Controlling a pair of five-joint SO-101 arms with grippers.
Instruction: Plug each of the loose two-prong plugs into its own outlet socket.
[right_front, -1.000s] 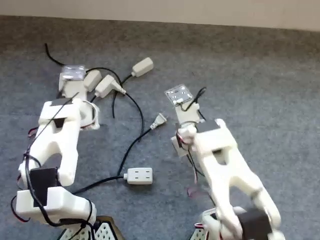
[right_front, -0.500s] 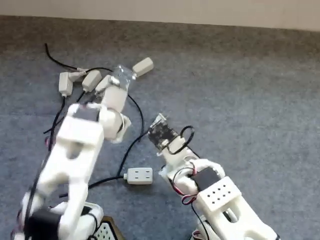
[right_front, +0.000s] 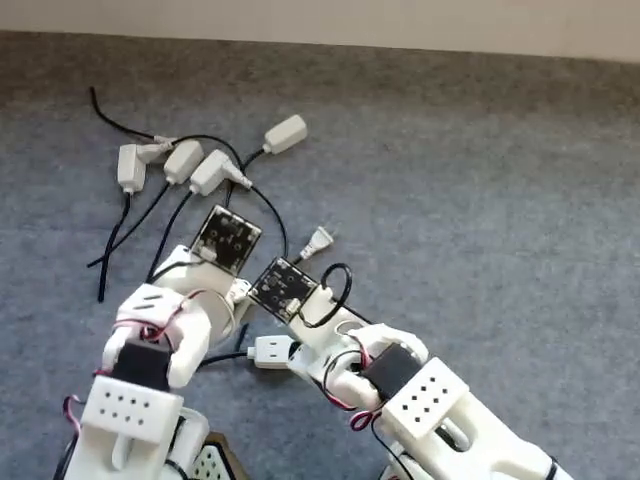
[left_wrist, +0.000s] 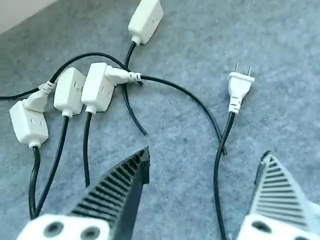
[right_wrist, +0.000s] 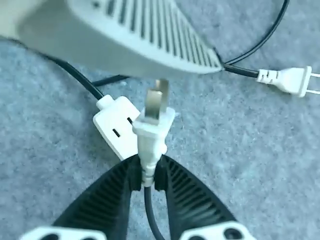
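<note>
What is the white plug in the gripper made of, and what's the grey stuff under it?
The plug in the right gripper looks like smooth white plastic, slightly glossy; its two flat prongs shine like bare metal. The grey surface looks like carpet or felt: fuzzy, matte, speckled.

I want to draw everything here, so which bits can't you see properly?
Outlet socket, high view: the right arm covers part of it.
Same socket, right wrist view: the plug in the right claw covers part of its face.
That plug's prong tips: a pale ribbed finger overlaps them.
Socket cords, left wrist view: they run behind the left claw.
</note>
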